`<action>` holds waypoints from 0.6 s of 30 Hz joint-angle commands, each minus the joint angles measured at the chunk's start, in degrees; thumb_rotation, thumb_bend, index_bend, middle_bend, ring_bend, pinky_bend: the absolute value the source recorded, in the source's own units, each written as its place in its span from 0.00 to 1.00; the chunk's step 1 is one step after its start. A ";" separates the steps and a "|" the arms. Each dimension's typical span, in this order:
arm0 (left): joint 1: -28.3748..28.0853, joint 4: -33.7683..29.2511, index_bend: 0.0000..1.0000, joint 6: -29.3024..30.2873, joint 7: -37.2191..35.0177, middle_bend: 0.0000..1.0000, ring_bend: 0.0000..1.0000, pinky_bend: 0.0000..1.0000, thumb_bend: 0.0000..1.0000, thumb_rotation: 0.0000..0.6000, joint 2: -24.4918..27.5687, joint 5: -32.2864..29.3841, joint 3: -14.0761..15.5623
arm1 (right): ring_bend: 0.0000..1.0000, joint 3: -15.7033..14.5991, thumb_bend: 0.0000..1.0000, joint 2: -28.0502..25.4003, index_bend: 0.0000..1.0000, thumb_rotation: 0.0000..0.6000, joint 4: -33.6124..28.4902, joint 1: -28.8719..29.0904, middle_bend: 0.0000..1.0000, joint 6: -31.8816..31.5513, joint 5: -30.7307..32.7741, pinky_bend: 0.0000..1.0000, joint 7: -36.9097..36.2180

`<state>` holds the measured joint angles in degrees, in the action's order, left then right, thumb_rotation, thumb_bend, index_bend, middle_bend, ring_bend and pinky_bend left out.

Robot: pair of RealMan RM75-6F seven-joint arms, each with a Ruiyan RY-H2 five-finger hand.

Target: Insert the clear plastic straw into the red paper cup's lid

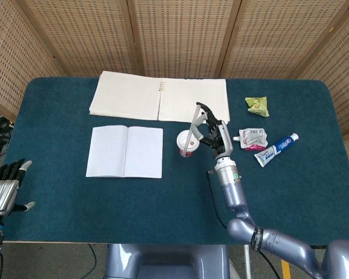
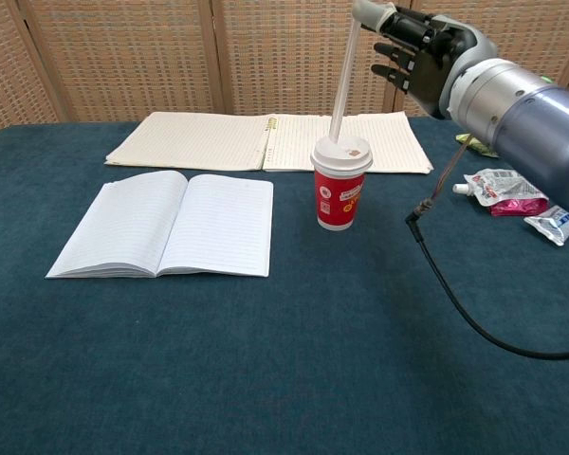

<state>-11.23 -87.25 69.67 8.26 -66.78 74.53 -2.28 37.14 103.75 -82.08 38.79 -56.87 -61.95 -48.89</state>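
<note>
Down at the near left edge of the table [image 1: 64,197], the left hand [image 1: 3,195] hangs off the corner, fingers spread apart and holding nothing. Moving in, the small open notebook [image 1: 124,151] lies flat on the blue cloth, pages up. Just to its right stands the red paper cup [image 2: 339,196], upright, white lid [image 2: 341,153] on top. And here is the action: the right hand [image 2: 419,54] is up above and to the right of the cup, pinching the top end of the clear plastic straw [image 2: 341,81] between thumb and a finger while the other fingers fan out. The straw runs down at a slight tilt, its lower tip still in the air above the near side of the lid. A black cable [image 2: 455,284] loops down from the right arm toward the table. Off to the right lie a crumpled pouch [image 1: 253,139] and a toothpaste tube [image 1: 276,149], side by side. Farther back sits the large spiral notebook [image 1: 160,99], open, with a green wad [image 1: 257,106] near the far right.
</note>
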 commanded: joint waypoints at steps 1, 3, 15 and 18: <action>-0.09 0.32 0.00 -0.30 -0.26 0.00 0.00 0.00 0.07 1.00 -0.04 -0.44 -0.12 | 0.00 -0.20 0.55 1.92 0.64 1.00 2.88 2.15 0.23 0.16 -1.32 0.00 -1.21; -0.21 0.51 0.00 -0.57 -0.37 0.00 0.00 0.00 0.07 1.00 -0.11 -0.66 -0.16 | 0.00 0.14 0.55 2.47 0.64 1.00 3.87 3.11 0.23 0.16 -1.56 0.00 -1.57; -1.02 1.59 0.00 -2.34 -0.41 0.00 0.00 0.00 0.07 1.00 -0.80 -1.80 -0.16 | 0.00 2.75 0.55 9.09 0.65 1.00 16.56 8.04 0.24 -9.27 -5.76 0.00 -6.63; -1.19 1.71 0.00 -2.59 -0.15 0.00 0.00 0.00 0.07 1.00 -1.00 -1.90 -0.10 | 0.00 2.73 0.55 9.73 0.65 1.00 19.08 8.41 0.24 -9.65 -5.74 0.00 -8.30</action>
<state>-12.37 -85.58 67.13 8.04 -67.73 72.66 -2.40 39.61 112.45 -64.86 46.49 -65.56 -67.23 -55.69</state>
